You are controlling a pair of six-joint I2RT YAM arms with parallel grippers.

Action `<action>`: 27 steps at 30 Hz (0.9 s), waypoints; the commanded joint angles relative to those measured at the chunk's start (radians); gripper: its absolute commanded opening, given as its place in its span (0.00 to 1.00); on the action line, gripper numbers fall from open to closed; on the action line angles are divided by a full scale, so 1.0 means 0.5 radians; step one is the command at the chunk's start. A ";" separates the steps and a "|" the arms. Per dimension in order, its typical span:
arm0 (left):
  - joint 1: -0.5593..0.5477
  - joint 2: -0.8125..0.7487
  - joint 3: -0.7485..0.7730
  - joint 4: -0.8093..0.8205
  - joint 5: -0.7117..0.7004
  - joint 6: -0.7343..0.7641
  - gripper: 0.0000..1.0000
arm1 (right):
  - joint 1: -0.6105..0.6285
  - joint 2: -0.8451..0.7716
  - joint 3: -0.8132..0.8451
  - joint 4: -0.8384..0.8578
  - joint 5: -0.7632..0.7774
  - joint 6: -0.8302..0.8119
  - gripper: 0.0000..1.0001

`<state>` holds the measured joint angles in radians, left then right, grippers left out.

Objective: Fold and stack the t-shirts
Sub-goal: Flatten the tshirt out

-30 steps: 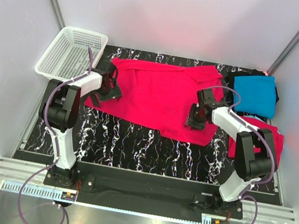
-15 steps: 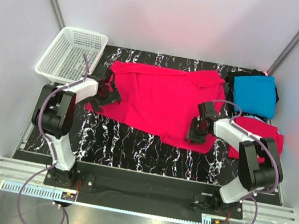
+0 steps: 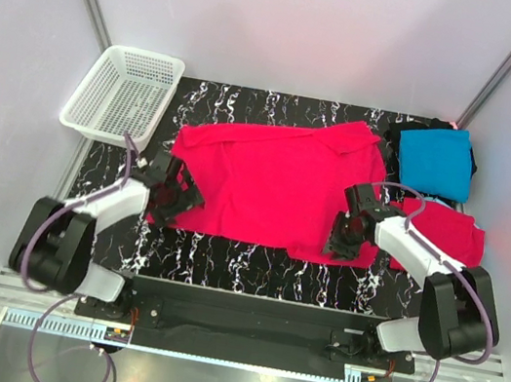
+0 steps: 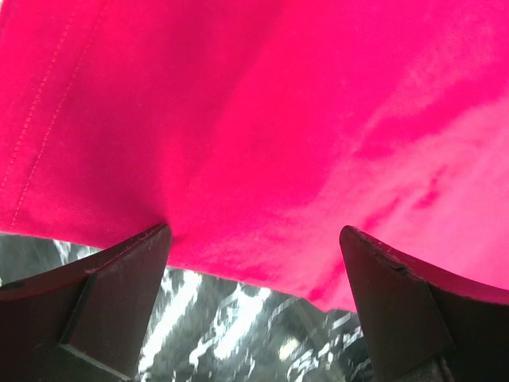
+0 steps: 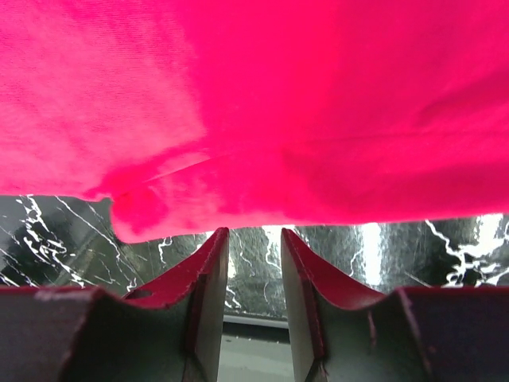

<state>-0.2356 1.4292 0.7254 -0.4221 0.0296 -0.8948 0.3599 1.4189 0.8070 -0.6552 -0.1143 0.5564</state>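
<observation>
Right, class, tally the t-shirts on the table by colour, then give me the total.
Pinkish-red: 2, the big spread t-shirt and the smaller red t-shirt at the right.
Turquoise: 1, the turquoise t-shirt.
Black: 1, the black t-shirt, mostly hidden beneath the turquoise one.
Total: 4.

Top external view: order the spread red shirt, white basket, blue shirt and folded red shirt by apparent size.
spread red shirt
white basket
blue shirt and folded red shirt: too alike to rank

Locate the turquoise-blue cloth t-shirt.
Top view: the turquoise-blue t-shirt lies folded at the far right, atop black cloth, beyond the folded pinkish-red t-shirt.
</observation>
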 commanded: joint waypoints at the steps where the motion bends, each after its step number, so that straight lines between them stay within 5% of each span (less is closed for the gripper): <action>1: -0.090 -0.106 -0.318 -0.315 0.091 -0.171 0.99 | 0.016 -0.080 0.037 -0.086 0.051 0.071 0.40; 6: -0.145 -0.459 -0.438 -0.398 0.061 -0.232 0.99 | 0.023 -0.135 -0.144 0.030 0.063 0.169 0.38; 11: -0.170 -0.619 -0.206 -0.573 -0.184 -0.085 0.99 | 0.020 -0.160 -0.114 0.080 0.216 0.170 0.38; 22: -0.268 -0.168 0.295 -0.690 -0.535 0.243 0.99 | 0.026 0.034 0.328 0.172 0.455 -0.164 0.39; 27: -0.299 0.185 0.371 -0.595 -0.492 0.292 0.99 | 0.026 0.469 0.414 0.249 0.513 -0.229 0.37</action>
<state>-0.3733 1.4590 0.8776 -0.7410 -0.1852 -0.7883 0.3649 1.5455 0.9871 -0.5640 0.0803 0.4866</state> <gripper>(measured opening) 0.985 0.378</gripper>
